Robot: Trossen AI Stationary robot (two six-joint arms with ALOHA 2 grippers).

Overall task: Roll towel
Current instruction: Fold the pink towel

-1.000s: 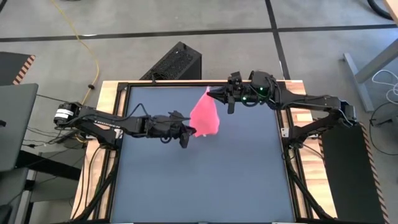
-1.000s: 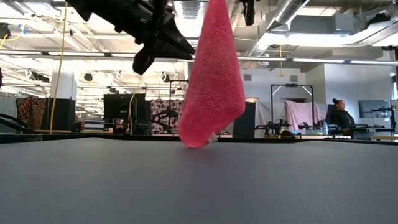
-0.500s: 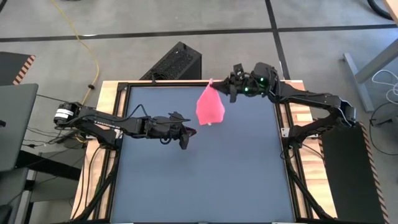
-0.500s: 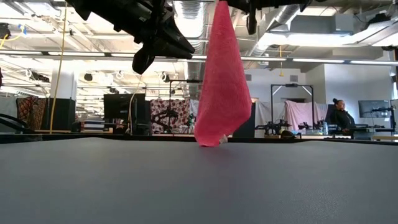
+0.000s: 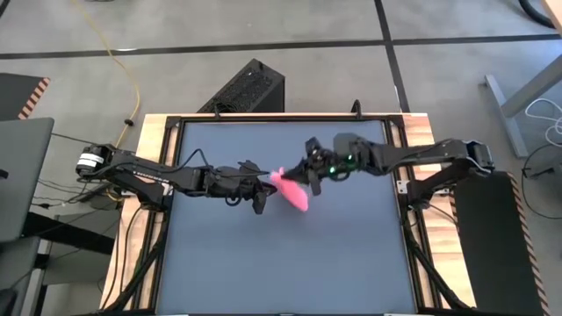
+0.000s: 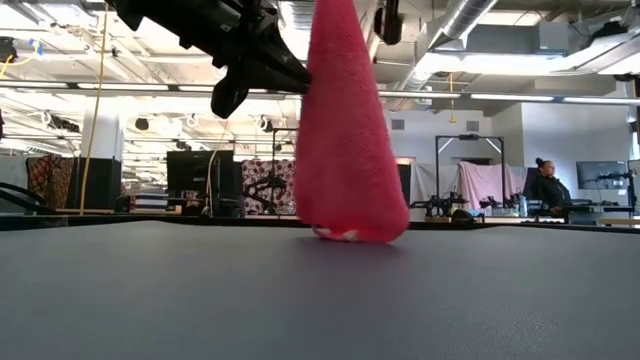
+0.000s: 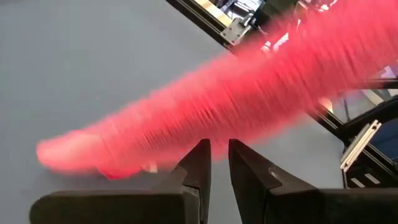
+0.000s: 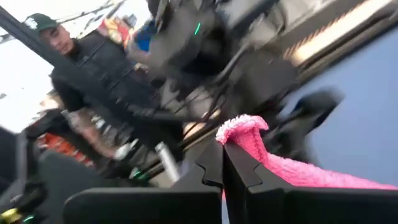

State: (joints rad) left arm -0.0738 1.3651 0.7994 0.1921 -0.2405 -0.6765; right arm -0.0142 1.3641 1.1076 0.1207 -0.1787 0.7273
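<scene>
The right gripper (image 5: 309, 172), clenched on one corner, dangles the towel (image 5: 293, 189) mid-table with its low tip brushing the tabletop (image 5: 290, 263), beside the empty, nearly closed left gripper (image 5: 261, 186); lower slowly to spread it flat.

In the low view we lose the top of the towel (image 6: 345, 130) past the upper edge, so the grip on it is out of sight there, and both arms are cut off above. The left wrist view smears the towel (image 7: 236, 106) into a streak; we cannot make out its folds or edges. The right wrist view is blurred too: a person (image 8: 93, 68) behind the tabletop still shows, in a green cap and dark clothes. From above, we cannot tell whether the left fingers (image 5: 261, 195) touch the towel.
</scene>
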